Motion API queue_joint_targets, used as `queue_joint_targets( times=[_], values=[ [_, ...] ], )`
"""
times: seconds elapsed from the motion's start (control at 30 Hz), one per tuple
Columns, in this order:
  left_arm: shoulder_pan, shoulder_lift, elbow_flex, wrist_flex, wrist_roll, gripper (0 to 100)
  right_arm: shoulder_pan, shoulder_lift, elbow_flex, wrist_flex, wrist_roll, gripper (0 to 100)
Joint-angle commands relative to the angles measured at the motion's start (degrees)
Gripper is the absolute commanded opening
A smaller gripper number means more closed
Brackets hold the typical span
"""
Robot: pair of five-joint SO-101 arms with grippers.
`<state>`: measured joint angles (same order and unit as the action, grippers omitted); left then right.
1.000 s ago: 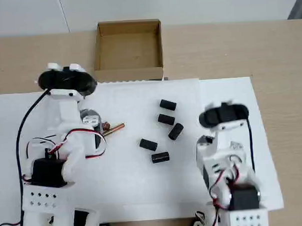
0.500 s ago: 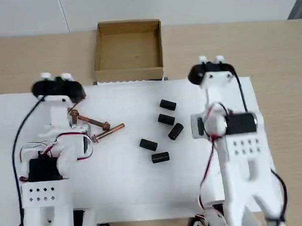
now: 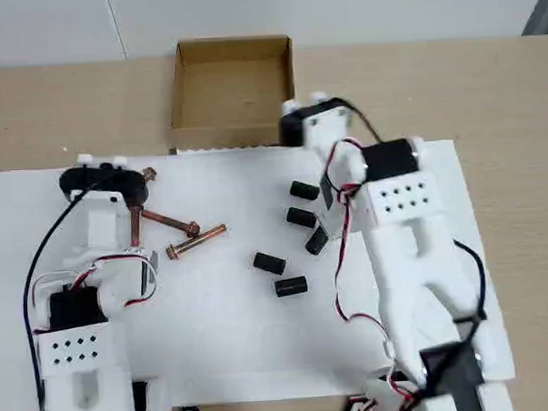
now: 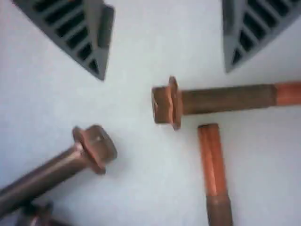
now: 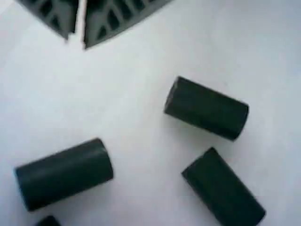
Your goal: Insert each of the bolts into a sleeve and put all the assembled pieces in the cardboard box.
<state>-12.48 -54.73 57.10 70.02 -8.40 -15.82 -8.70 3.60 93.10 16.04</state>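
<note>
Five sleeves lie before box | bolts before box, leftward | we see left gripper jaws spread | right gripper jaws pressed together

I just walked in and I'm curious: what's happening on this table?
The robot's left gripper hangs open over the copper bolts. Its right gripper, shut and empty, hangs over the black sleeves. No bolt is in a sleeve yet, and no piece is in the cardboard box.
</note>
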Motion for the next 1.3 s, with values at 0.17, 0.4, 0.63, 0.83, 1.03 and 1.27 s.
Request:
queue_joint_targets(
  times=[0.17,0.4,0.63,0.83,1.03,1.27],
  values=[
    [0.00,0.00,4.53,-3.87,-3.08,16,-1.36,15.34,-13.89,1.80,13.36,8.4],
    [0.35,0.00,5.14,-4.57,-4.66,16,-1.71,23.96,-21.63,3.12,20.75,15.1],
    [4.75,0.00,5.32,-4.57,-4.66,16,-5.05,27.30,-22.51,2.59,24.88,15.1],
    [7.30,0.00,6.11,-4.57,-4.48,16,-6.02,29.85,-22.51,-1.27,25.67,15.1],
    [7.30,-0.09,9.36,-4.57,-4.48,16,-6.02,33.36,-22.51,-4.70,27.87,15.1],
    [7.21,-0.18,9.80,-4.92,-4.48,16,-6.02,36.88,-22.51,-9.10,30.24,15.1]
  ],
)
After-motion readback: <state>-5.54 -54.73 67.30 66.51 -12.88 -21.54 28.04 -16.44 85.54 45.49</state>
